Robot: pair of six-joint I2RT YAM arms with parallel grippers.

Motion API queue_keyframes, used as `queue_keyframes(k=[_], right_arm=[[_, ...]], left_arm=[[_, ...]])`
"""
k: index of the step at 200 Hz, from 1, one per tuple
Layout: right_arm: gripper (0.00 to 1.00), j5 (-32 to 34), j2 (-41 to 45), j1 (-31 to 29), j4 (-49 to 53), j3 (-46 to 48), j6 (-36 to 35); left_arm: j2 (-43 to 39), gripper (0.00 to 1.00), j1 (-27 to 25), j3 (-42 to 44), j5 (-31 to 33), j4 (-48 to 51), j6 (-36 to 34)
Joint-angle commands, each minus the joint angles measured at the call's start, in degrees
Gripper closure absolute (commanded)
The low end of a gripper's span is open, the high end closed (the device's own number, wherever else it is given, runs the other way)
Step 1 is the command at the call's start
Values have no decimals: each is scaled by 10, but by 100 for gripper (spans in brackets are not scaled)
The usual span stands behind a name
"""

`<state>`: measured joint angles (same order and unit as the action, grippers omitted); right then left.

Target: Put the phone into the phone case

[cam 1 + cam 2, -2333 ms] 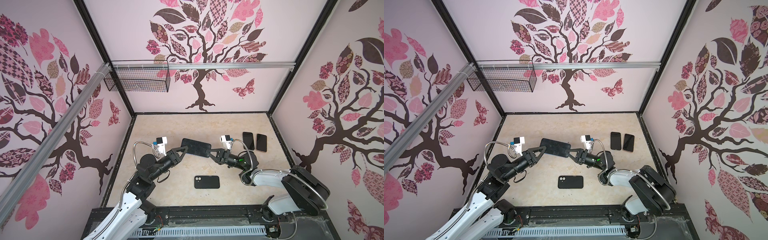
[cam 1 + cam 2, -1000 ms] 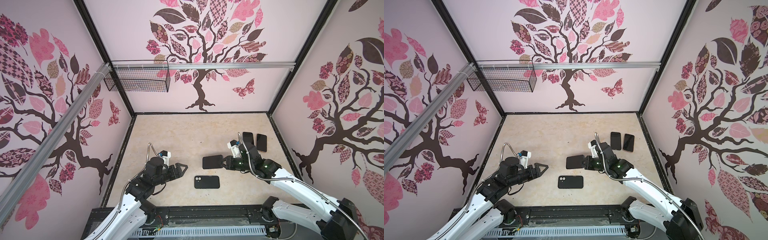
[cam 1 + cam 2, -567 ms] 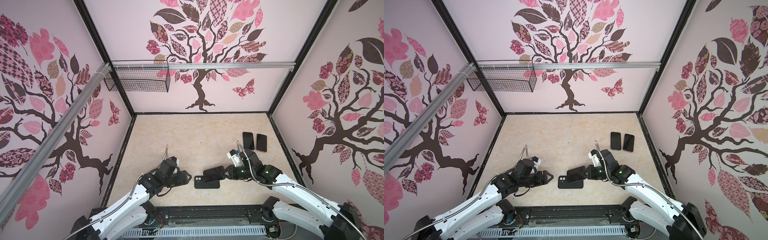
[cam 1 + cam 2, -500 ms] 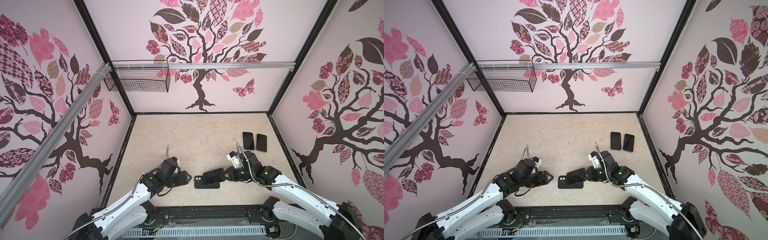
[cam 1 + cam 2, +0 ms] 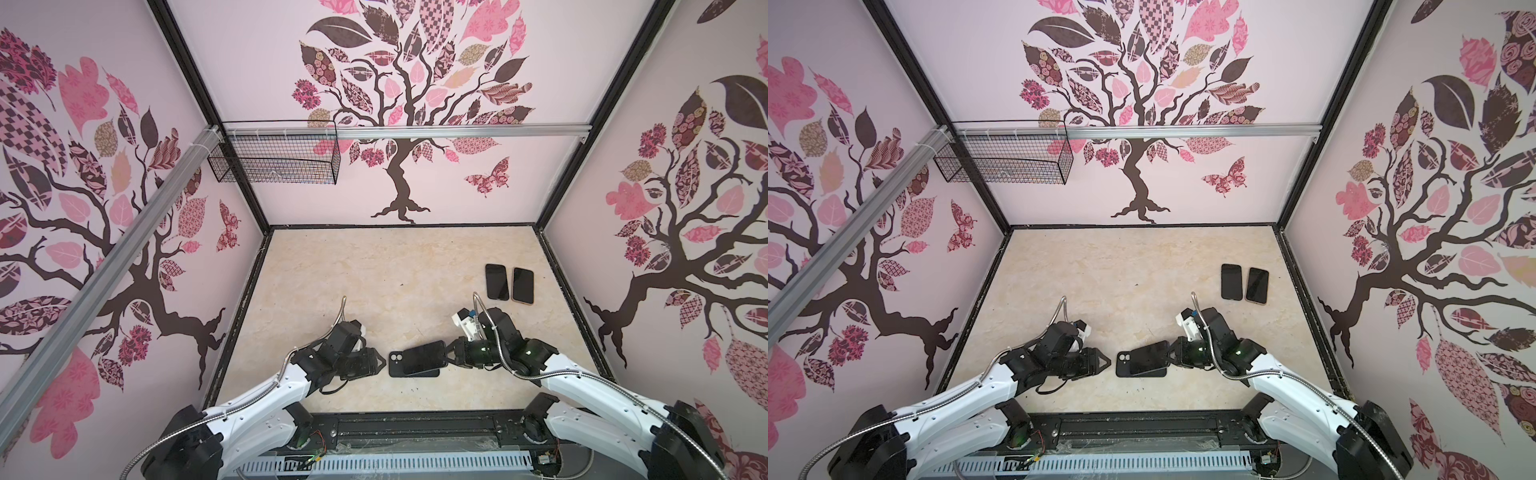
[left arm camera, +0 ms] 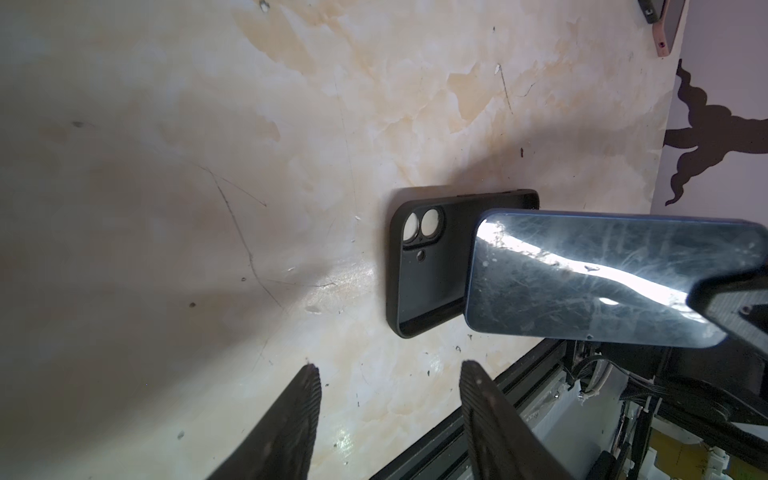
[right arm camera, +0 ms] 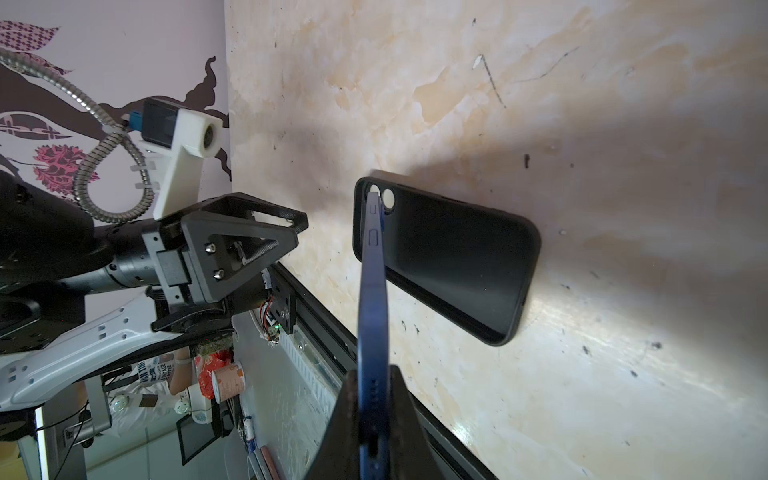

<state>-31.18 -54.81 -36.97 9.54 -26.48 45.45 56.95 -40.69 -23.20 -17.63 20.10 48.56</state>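
Overlapping the phone case [image 5: 395, 368] now, the phone [image 5: 423, 355] has come nearer.

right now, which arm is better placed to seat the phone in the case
Right. The right pincer is shut on the phone, held tilted over the open case. The left pincer is empty, jaws apart, beside the case's camera end, likely better for steadying it.

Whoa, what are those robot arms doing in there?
They're putting a phone in its case. The right tool is pinching the blue phone by one end and holding it at a slant over the black case, which lies open on the table. The phone isn't in yet. The left tool sits beside the case's camera end, open and holding nothing.
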Motion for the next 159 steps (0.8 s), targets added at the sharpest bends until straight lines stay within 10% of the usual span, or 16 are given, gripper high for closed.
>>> queue_keyframes(k=[1, 159], right_arm=[[100, -11, -7, 2, -53, 1, 14], [98, -22, -42, 2, -115, 40, 39]], left_arm=[[17, 46, -4, 16, -14, -43, -1], [121, 61, -10, 19, -43, -141, 5]])
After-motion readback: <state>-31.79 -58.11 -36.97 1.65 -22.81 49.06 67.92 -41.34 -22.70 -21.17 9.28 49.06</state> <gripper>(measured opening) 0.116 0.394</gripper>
